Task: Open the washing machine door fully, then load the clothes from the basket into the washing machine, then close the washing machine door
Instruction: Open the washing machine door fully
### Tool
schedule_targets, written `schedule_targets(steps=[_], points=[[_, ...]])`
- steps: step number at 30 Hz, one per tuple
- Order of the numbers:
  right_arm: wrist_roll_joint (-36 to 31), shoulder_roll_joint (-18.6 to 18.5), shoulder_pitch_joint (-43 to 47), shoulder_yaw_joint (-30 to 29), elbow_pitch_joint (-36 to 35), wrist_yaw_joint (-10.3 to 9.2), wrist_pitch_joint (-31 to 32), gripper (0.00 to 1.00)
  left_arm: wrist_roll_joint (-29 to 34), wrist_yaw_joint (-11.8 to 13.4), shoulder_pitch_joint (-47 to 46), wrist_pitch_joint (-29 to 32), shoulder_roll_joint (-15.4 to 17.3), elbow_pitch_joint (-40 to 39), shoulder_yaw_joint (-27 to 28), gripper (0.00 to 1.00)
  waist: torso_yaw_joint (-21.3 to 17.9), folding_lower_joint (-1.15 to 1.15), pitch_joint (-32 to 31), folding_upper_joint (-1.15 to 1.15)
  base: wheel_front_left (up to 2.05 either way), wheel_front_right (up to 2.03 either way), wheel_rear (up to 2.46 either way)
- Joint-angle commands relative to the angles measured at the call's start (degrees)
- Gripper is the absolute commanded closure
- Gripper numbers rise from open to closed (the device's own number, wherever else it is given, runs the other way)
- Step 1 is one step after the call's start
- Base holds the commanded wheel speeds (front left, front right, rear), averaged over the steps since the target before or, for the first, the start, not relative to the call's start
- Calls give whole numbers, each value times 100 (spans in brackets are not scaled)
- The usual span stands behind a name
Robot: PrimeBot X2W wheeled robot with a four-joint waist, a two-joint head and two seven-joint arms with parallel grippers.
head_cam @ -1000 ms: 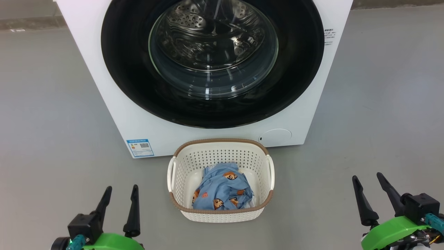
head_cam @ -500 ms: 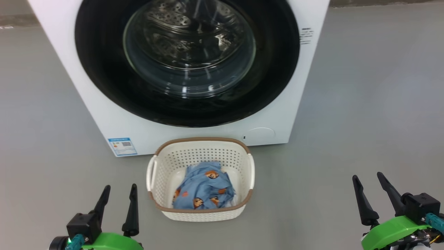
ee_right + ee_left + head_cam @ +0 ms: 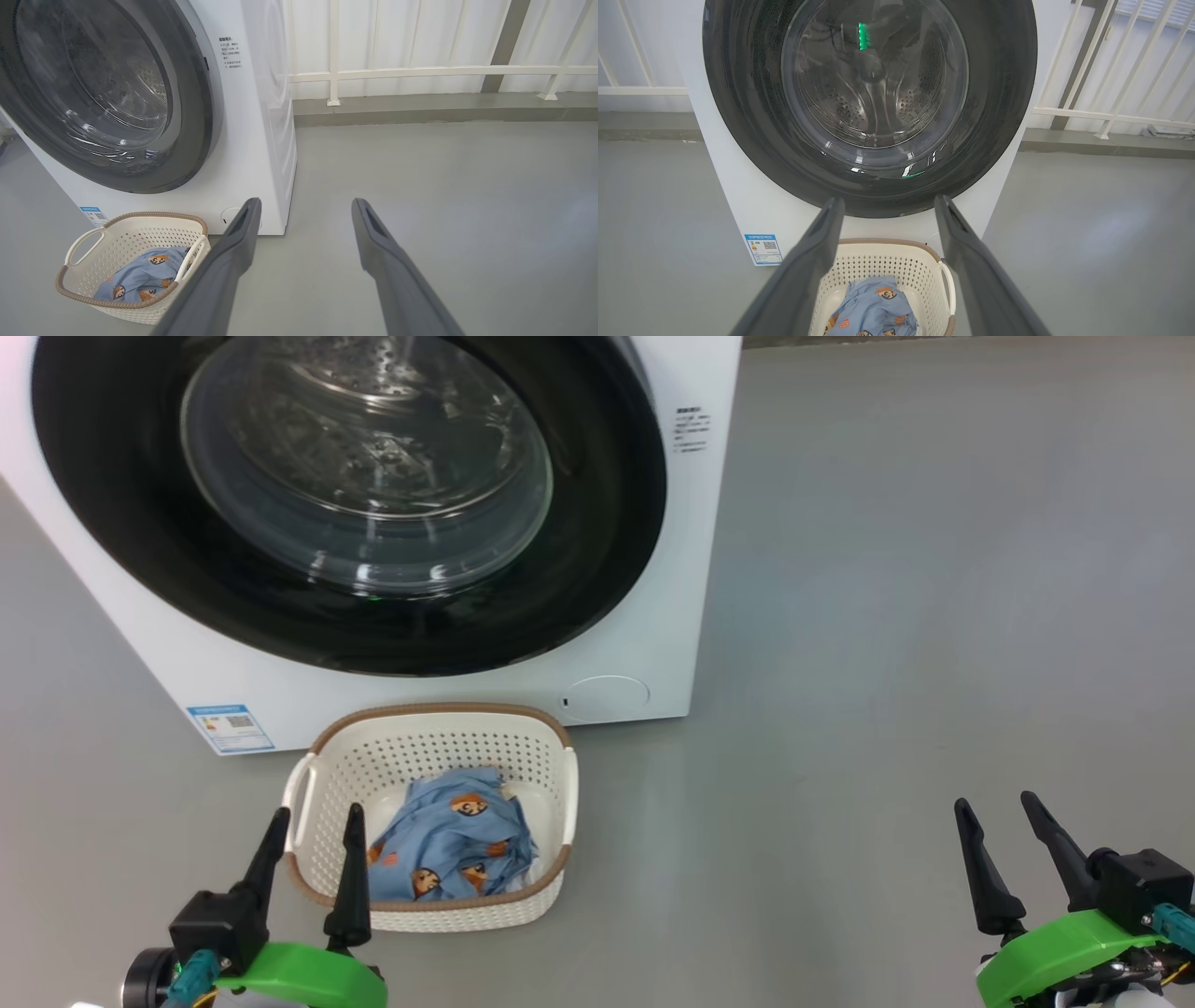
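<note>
While both grippers sit low in the head view, neither has hold of anything.

- Left gripper [image 3: 316, 810]: lower left of frame. Fingers parted with a clear gap and bare. Their tips overlap the left side of the basket [image 3: 439, 709] in the picture; I cannot tell whether they touch it. In the left wrist view its fingers [image 3: 817, 261] frame the basket and the lower rim of the door.
- Right gripper [image 3: 993, 798]: lower right of frame, over bare grey floor [image 3: 887, 616], well apart from the basket. Fingers spread and bare. In the right wrist view the fingers [image 3: 233, 252] point toward the right-hand corner of the machine.
- Washing machine [image 3: 695, 569]: upper left of frame, cut off by the top and left edges. The washing machine door [image 3: 350, 495] lies shut, flush against the white front. The steel drum is visible through the glass.
- Blue energy sticker [image 3: 231, 728]: lower left of the machine front. Round service flap [image 3: 607, 698]: lower right of it.
- Basket: on the floor just before the machine, lower left of centre, upright.
- Clothes [image 3: 453, 849]: bunched in the bottom of the basket, blue with bear faces, below the rim.
- White railing [image 3: 420, 72]: upper right of the right wrist view, behind the machine.
</note>
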Motion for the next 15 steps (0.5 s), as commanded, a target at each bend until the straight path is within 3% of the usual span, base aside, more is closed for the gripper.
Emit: schedule_targets(steps=[1, 7, 15], points=[[10, -78, -192, 96, -159, 9, -69, 0, 44, 57, -194, -54, 106, -203, 199, 0, -4, 0, 1, 0, 66, 66, -132], [1, -67, -205, 92, -166, 9, -69, 0, 66, 45, -172, -54, 106, -234, 204, 0, -18, 0, 15, 0, 38, 38, -77], [1, -57, -198, 72, -164, 9, -69, 0, 35, 76, -151, -54, 106, -232, 191, 0, -25, 0, 5, 0, 2, 2, -3]])
